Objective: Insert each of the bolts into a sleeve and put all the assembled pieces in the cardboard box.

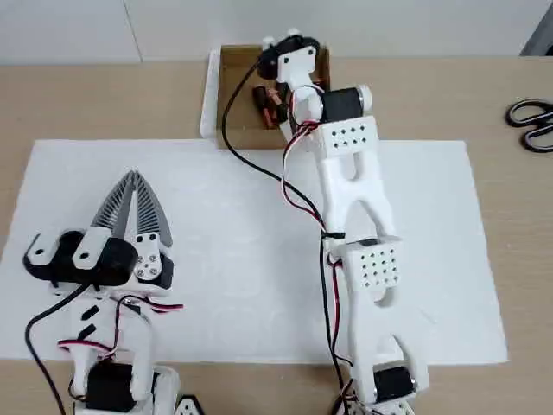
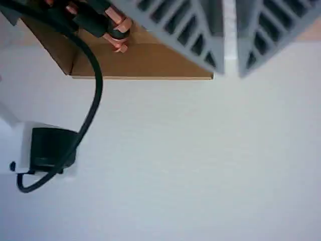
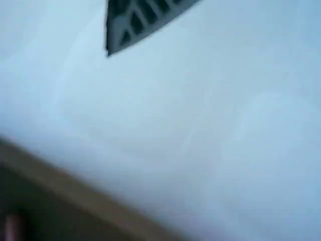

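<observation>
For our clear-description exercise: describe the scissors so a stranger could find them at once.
Start at the wooden table and go past the white sheet's right edge. There, on bare wood, lie the scissors. Black loop handles set them apart from the white arm nearby.

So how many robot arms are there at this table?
2. The left arm sits over the near side of the white sheet. The right arm stretches across the sheet, with its end over the cardboard box. Nothing suggests a hidden third.

A light wooden desk stood against a pale wall, a white sheet covering its middle, scissors at one edge.
</observation>
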Robot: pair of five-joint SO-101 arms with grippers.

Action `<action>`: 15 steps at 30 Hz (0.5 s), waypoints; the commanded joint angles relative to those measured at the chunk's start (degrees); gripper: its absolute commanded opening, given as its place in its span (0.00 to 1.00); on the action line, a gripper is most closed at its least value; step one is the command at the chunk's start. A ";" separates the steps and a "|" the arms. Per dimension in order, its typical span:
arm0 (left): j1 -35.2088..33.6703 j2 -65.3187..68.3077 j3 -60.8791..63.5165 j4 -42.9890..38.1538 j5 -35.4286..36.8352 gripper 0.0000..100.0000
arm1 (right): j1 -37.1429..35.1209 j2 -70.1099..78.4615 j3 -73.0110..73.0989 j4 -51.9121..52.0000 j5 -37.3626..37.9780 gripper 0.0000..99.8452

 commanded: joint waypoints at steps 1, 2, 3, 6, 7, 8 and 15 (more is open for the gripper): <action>0.44 -0.70 -1.01 -1.32 0.18 0.01 | -1.27 -12.00 11.16 0.75 0.18 0.24; 0.44 -0.70 -1.01 -1.32 0.18 0.01 | -1.54 -14.81 15.03 0.75 0.18 0.24; 0.44 -0.70 -1.01 -1.32 0.18 0.01 | -1.71 -17.71 18.73 0.75 0.18 0.24; 0.44 -0.70 -1.01 -1.32 0.18 0.01 | -1.45 -27.38 27.87 0.57 -1.05 0.24; 0.44 -0.70 -1.01 -1.32 0.18 0.01 | -1.19 -30.64 30.15 0.48 -3.96 0.24; 0.44 -0.70 -1.01 -1.32 0.18 0.01 | -0.31 -33.71 32.35 0.40 -8.09 0.24; 0.44 -0.70 -1.01 -1.32 0.18 0.01 | 3.91 -46.64 47.91 -0.13 -25.14 0.24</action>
